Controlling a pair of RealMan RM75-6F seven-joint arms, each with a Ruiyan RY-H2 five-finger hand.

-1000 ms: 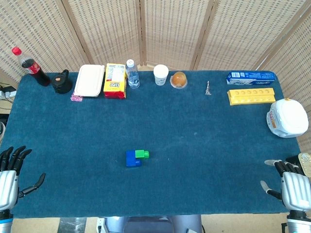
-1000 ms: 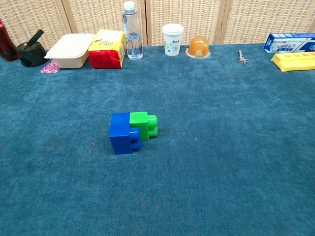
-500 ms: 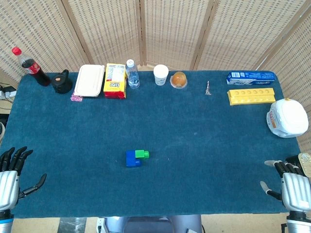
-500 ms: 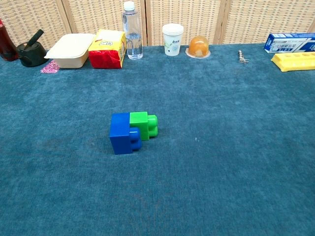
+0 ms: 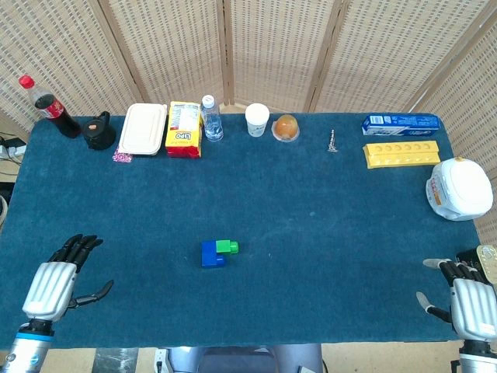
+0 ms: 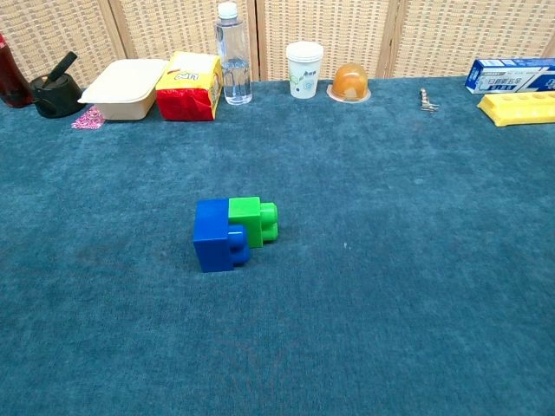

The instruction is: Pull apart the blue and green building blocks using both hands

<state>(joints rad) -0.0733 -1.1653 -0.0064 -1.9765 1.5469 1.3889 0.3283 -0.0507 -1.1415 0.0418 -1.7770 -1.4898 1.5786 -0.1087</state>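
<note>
Barely started tbh: blue block (image 6: 214, 234) and green block (image 6: 253, 218) joined mid-table, left hand (image 5: 56, 284) and right hand (image 5: 464, 299) empty, fingers spread, at near corners.

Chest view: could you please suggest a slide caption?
Joined blue block and green block lying on the blue table, untouched.

Far ahead of the left hand (image 5: 58, 280), along the table's back edge, stand a cola bottle (image 5: 48, 106), a black pot (image 5: 99, 130), a white lidded box (image 5: 143, 129), a yellow-red carton (image 5: 184, 129) and a water bottle (image 5: 211, 118) — then a paper cup (image 5: 257, 120) and an orange dome (image 5: 286, 127). Ahead of the right hand (image 5: 466, 295) sits a white round container (image 5: 460, 189) — beyond it, a yellow tray (image 5: 401, 153) and a blue box (image 5: 401, 122).
</note>
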